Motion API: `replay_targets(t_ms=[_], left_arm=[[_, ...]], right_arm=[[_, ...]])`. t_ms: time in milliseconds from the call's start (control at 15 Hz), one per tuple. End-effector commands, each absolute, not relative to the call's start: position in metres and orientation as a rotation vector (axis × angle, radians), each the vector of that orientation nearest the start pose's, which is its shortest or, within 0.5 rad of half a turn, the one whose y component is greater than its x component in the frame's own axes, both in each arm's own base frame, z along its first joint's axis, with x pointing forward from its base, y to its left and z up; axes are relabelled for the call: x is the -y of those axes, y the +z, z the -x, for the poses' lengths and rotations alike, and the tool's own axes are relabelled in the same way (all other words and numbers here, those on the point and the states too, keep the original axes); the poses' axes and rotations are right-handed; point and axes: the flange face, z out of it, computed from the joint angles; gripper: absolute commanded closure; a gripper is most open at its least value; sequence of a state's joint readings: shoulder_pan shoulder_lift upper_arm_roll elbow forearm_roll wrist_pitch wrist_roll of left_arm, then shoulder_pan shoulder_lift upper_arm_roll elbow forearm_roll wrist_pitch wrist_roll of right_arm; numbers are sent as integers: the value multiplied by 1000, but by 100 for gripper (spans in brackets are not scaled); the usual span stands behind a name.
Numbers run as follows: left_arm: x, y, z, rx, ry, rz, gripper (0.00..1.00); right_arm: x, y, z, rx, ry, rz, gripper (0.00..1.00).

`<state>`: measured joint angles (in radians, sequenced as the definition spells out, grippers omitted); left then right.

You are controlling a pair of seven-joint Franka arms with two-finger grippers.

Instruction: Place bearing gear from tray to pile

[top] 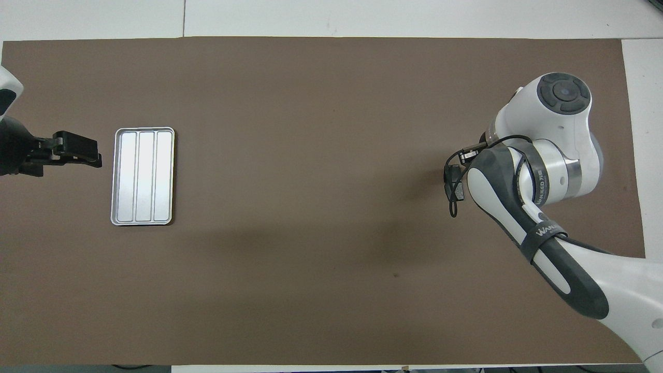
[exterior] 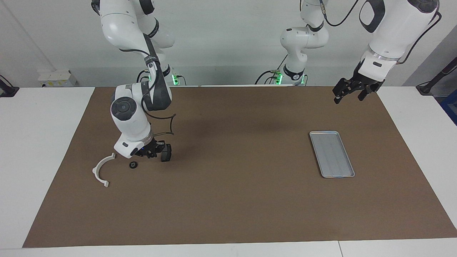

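The silver tray (exterior: 331,154) (top: 142,176) lies toward the left arm's end of the mat with nothing in it. A small black bearing gear (exterior: 133,165) rests on the mat toward the right arm's end, beside a white arc bracket (exterior: 101,170) of the pile. My right gripper (exterior: 150,151) hangs low just over the mat next to that gear, shut; I cannot see anything held in it. A dark grey plate (exterior: 166,152) sits right beside its fingers. My left gripper (exterior: 350,95) (top: 96,158) waits raised and open, off the tray's end. In the overhead view my right arm hides the pile and the gear.
A brown mat (exterior: 232,200) covers the white table. A black cable loop (exterior: 171,125) hangs from my right wrist above the pile.
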<state>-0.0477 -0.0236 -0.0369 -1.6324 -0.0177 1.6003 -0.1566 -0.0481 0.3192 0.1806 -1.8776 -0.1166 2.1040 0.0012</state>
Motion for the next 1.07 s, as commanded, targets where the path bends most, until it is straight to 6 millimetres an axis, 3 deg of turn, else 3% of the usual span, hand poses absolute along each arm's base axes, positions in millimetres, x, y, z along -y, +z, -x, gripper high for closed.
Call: replay_targets(t_ms=[0,334,1003], left_arm=[[47,614,-538,103,-5,3154,0],[47,613,-538,103,-2,3154,0],[47,613,-538,103,-2,3154,0]], right_arm=[[-49,335,-601,350,77,3149,100],[-35,317,-606,379,23,3138,100],[-36,293,-611,376,4,3126,100]])
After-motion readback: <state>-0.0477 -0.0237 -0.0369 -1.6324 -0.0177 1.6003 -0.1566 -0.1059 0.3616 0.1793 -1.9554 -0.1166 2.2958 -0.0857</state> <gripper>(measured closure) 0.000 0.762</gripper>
